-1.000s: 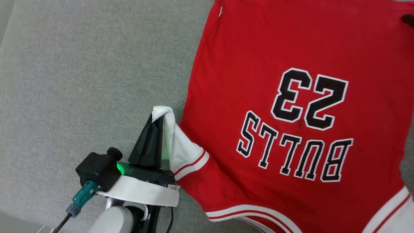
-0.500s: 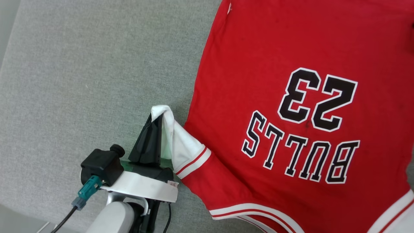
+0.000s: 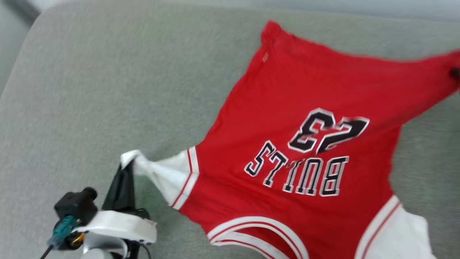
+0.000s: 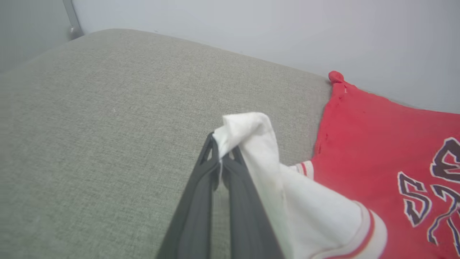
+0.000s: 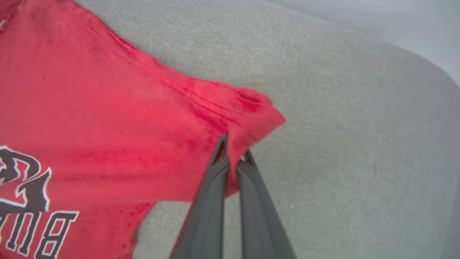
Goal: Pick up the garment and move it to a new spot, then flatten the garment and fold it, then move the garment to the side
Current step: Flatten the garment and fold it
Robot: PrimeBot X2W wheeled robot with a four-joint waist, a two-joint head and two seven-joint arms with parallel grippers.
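Newly closed, the right gripper (image 5: 234,147) clamps a red hem corner of the shirt (image 3: 305,108) while the left gripper (image 4: 222,147) pinches its white sleeve tip.

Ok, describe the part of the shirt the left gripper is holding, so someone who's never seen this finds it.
A red garment printed BULLS 23 is stretched over a grey cushion. On its side nearest the left gripper, a white sleeve edged with thin red stripes is pulled to a point. Unlike the other white sleeve, lying loose, its tip is pinched in that gripper.
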